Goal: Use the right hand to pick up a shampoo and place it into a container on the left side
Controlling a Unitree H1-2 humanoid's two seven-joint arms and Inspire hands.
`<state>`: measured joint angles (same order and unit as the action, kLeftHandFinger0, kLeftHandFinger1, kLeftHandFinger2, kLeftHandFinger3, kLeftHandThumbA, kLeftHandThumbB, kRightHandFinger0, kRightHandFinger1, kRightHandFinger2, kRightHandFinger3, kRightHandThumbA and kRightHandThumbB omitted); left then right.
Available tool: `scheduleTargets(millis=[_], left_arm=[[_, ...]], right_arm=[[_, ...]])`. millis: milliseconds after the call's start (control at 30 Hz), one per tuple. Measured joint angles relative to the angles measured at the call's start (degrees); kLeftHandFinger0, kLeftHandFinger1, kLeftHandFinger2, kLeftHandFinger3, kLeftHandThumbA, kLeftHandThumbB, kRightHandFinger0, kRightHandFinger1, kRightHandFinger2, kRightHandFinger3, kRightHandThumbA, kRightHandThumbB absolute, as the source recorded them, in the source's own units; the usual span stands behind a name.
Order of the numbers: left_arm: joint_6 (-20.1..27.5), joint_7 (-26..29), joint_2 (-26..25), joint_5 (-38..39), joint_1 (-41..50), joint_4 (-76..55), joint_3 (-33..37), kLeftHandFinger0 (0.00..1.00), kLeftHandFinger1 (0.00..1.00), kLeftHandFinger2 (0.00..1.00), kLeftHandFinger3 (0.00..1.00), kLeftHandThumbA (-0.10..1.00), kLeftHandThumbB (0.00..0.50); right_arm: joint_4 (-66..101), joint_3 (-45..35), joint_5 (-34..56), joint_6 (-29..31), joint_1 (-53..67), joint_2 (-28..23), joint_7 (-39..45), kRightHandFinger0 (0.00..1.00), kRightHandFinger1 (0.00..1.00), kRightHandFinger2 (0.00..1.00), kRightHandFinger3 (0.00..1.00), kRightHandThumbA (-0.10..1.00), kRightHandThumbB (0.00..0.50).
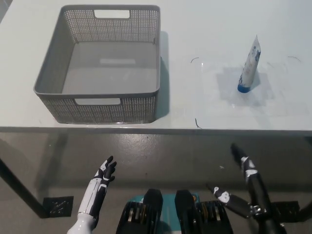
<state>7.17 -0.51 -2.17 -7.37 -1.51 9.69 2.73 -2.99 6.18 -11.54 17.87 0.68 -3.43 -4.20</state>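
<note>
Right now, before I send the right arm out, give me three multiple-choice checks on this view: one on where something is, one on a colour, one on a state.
1. Where does the shampoo tube stand relative to the basket?
A. Inside it
B. On the table to the robot's right of it
C. On the floor

2. What colour is the tube's cap?
A. Blue
B. Red
C. Black

3. What is the state of the basket?
A. Tipped over
B. Holding the tube
C. Upright and empty

Answers:
1 B: the shampoo tube stands cap down on the table, apart from the basket.
2 A: the cap at its base is blue.
3 C: the grey basket sits upright with its floor bare.

Neither robot hand holds anything: the left robot hand and the right robot hand are both in front of the table edge.
</note>
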Motion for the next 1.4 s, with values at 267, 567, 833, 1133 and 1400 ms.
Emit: scheduleTargets(millis=[267,567,833,1133,1400], left_arm=[[0.02,0.0,0.01,0.05,0.85,-0.01,-0.04,1.0,1.0,1.0,1.0,1.0,0.088],[0.18,0.0,0.01,0.06,2.0,-0.01,-0.18,1.0,1.0,1.0,1.0,1.0,0.08],[0.21,0.01,0.02,0.25,2.95,-0.02,-0.61,1.0,1.0,1.0,1.0,1.0,0.074],[0.25,0.02,0.06,0.42,3.05,-0.13,-1.08,1.0,1.0,1.0,1.0,1.0,0.084],[0.3,0.0,0.06,0.63,3.06,-0.13,-1.41,1.0,1.0,1.0,1.0,1.0,0.061]], right_arm=[[10.21,-2.54,-4.43,0.56,-0.2,0.69,-1.93,1.0,1.0,1.0,1.0,1.0,0.405],[12.38,-6.49,-4.61,-3.09,-6.79,0.44,-1.95,1.0,1.0,1.0,1.0,1.0,0.387],[6.43,-10.07,-2.94,-7.04,-16.71,-0.29,-2.0,1.0,1.0,1.0,1.0,1.0,0.413],[-9.23,-12.72,-3.05,-9.82,-27.44,-2.95,-3.37,1.0,1.0,1.0,1.0,1.0,0.402],[-25.17,-14.3,-2.05,-9.59,-35.89,-4.68,-4.89,1.0,1.0,1.0,1.0,0.97,0.412]])
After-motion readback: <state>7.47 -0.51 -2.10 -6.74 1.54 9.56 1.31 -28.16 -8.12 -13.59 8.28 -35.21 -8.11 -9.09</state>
